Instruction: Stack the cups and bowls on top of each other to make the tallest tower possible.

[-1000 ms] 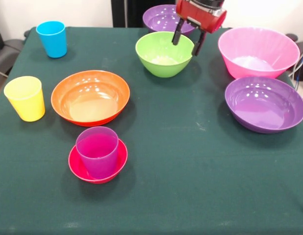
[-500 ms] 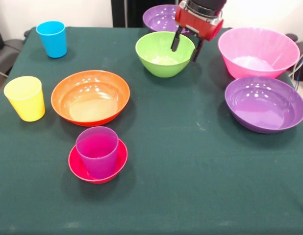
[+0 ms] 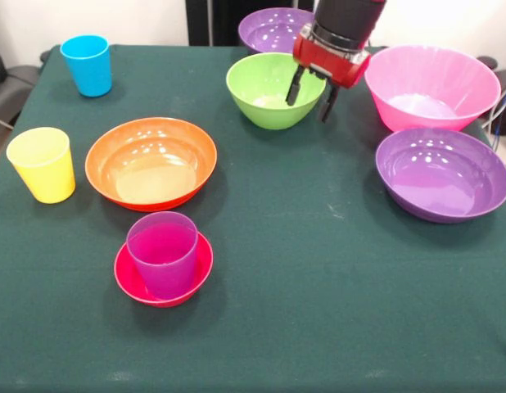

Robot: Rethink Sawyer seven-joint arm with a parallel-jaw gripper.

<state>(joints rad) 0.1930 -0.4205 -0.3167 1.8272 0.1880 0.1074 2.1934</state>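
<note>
My gripper (image 3: 308, 110) is open and low over the right rim of the lime green bowl (image 3: 265, 90), one finger inside the bowl and one outside it. It holds nothing. The only stack is the purple cup (image 3: 162, 252) standing in the small red bowl (image 3: 124, 278) at the front left. The wide orange bowl (image 3: 151, 162) sits behind that stack. The yellow cup (image 3: 42, 164) and blue cup (image 3: 86, 64) stand at the left. The big pink bowl (image 3: 431, 86) and a purple bowl (image 3: 441, 173) are at the right. Another purple bowl (image 3: 271, 29) is behind the green one. The small orange bowl is out of view.
The dark green tablecloth (image 3: 318, 270) covers the table. The pink bowl stands close to the right of my gripper. The arm comes down over the back purple bowl.
My gripper has come down and slightly forward, from above the green bowl's far right rim to straddling that rim. Nothing else moved.
</note>
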